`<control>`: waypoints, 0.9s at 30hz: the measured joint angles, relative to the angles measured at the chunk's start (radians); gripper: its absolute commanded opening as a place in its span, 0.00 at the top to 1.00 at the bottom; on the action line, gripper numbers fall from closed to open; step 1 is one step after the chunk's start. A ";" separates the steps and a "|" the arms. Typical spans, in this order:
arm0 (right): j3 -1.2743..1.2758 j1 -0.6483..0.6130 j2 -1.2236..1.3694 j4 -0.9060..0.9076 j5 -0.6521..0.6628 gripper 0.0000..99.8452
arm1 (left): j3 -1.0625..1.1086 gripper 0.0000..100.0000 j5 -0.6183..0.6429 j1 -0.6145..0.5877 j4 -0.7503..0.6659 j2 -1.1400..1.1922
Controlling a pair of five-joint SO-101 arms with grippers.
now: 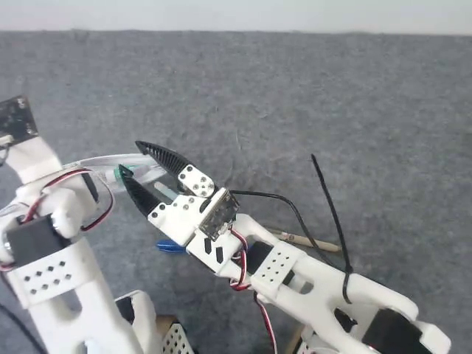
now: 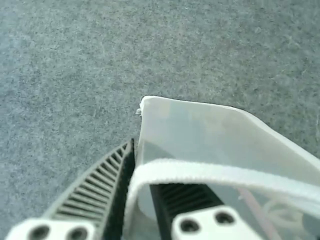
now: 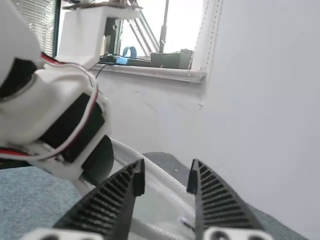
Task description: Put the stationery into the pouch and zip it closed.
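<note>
Two arms on this one, parked over a grey, fuzzy carpet [image 1: 332, 88] running back to a pale wall [image 1: 236, 13]. Got the left gripper [image 2: 142, 167] clamped on the rim of the clear pouch [image 2: 200, 135], with the white zip band [image 2: 225, 175] pinched between its ribbed black fingers [image 2: 95, 195] and the rest of the pouch poking out past the tips, grey carpet all around. Got the right gripper [image 1: 131, 160] sitting right at the pouch, jaws part open and gripping nothing, zip band visible through the gap from its own camera. Can also make out a green bit [image 1: 122, 174] at the pouch by the nearer jaw, a blue bit [image 1: 169, 246] on the carpet under the right arm [image 1: 295, 273], and a thin wooden stick [image 1: 295, 237] lying just beside that arm. From the right wrist, more room: wall rising white behind the pouch, a sill [image 3: 155, 72], a bright window [image 3: 182, 22] and some blinds [image 3: 35, 20].
</note>
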 measured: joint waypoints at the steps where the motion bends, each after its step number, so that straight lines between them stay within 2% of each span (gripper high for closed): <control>1: 0.000 0.000 -0.017 0.023 0.000 0.87 | 0.000 0.99 0.000 -0.011 0.000 0.000; 16: 0.014 0.021 -0.535 0.744 -0.002 0.87 | 0.000 0.99 0.000 -0.061 -0.009 0.009; 21: -0.012 0.077 -0.594 0.933 -0.002 0.87 | 0.000 0.99 0.000 -0.069 -0.009 0.009; 27: -0.204 0.081 -0.594 1.313 -0.002 0.87 | 0.002 0.99 0.000 -0.098 -0.009 0.011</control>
